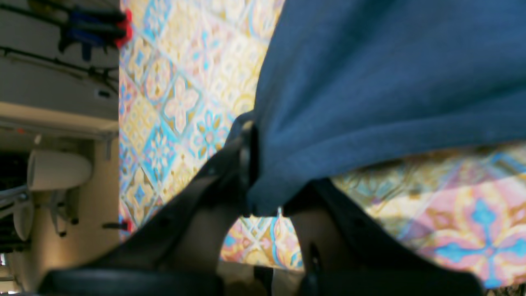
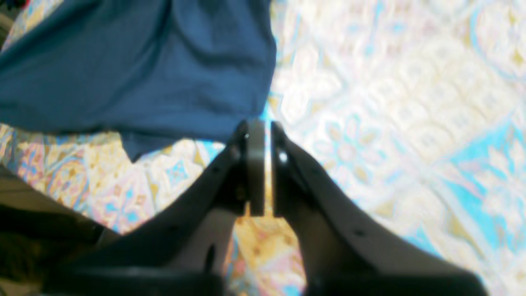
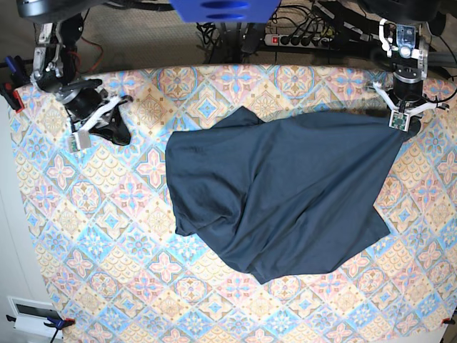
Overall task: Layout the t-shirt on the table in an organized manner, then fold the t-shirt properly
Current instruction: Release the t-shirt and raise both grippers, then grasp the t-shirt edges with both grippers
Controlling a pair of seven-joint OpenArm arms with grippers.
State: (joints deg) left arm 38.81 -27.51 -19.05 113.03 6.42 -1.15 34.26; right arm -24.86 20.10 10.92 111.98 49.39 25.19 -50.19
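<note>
On the patterned tabletop the t-shirt lies rumpled mid-surface. The left hand clamps its corner; the right hand, slightly parted, grips nothing. Cables trail behind.

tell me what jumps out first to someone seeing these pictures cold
A dark navy t-shirt lies rumpled across the middle of the pastel tile-patterned table. The left gripper pinches one shirt corner at the far edge, pulling the cloth taut. The right gripper sits apart at the other far corner, holding nothing.
</note>
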